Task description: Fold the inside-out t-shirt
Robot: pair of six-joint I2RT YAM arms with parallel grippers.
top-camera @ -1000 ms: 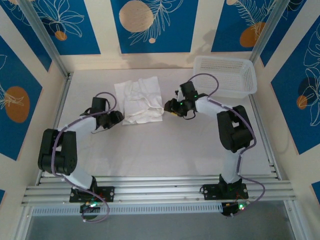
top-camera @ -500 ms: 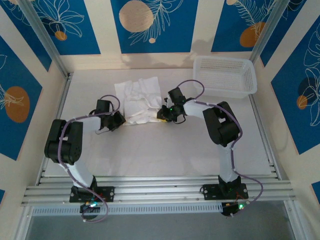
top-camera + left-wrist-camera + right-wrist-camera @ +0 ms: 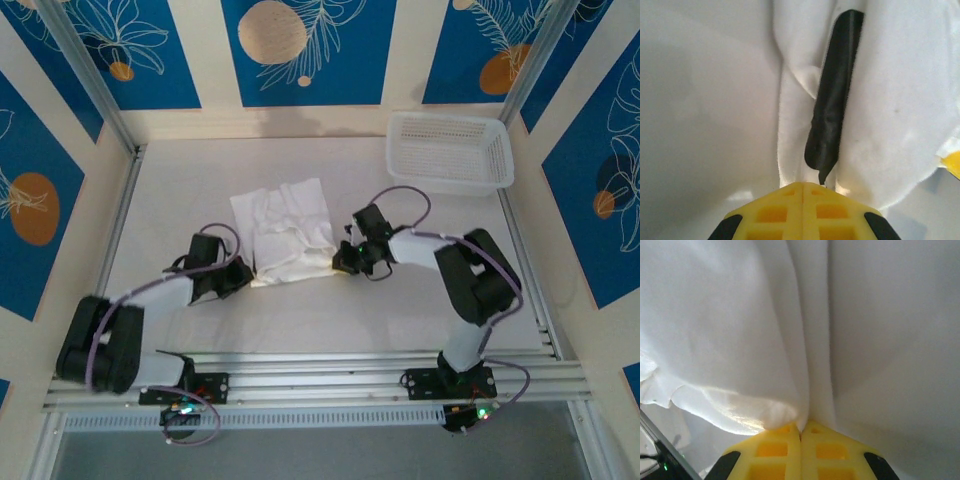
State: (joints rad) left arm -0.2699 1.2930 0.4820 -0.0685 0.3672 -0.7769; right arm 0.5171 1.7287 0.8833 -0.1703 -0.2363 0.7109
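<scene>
Left pincer [image 3: 243,279]: tips pressed together on the near-left corner of the inside-out t-shirt [image 3: 290,232]. In the left wrist view the yellow fingers [image 3: 785,207] meet with no gap, and the white cloth [image 3: 890,110] gathers into them and runs away ahead of the tips. A narrow dark strip [image 3: 835,100] lies in the fold straight ahead of the tips; I cannot tell whether it is the label.

Right pincer [image 3: 341,262]: likewise clamped on the shirt, at its near-right edge. In the right wrist view the fingers [image 3: 782,447] are together and the folds of cloth [image 3: 740,330] converge right at their tips.

The shirt lies crumpled on the counter [image 3: 300,320], spread between the two pincers and extending beyond them toward the far side. Both pincers sit low at the cloth, facing each other across it.

White mesh basket [image 3: 448,118]: well beyond the right pincer and off to its right, apart from the shirt.
</scene>
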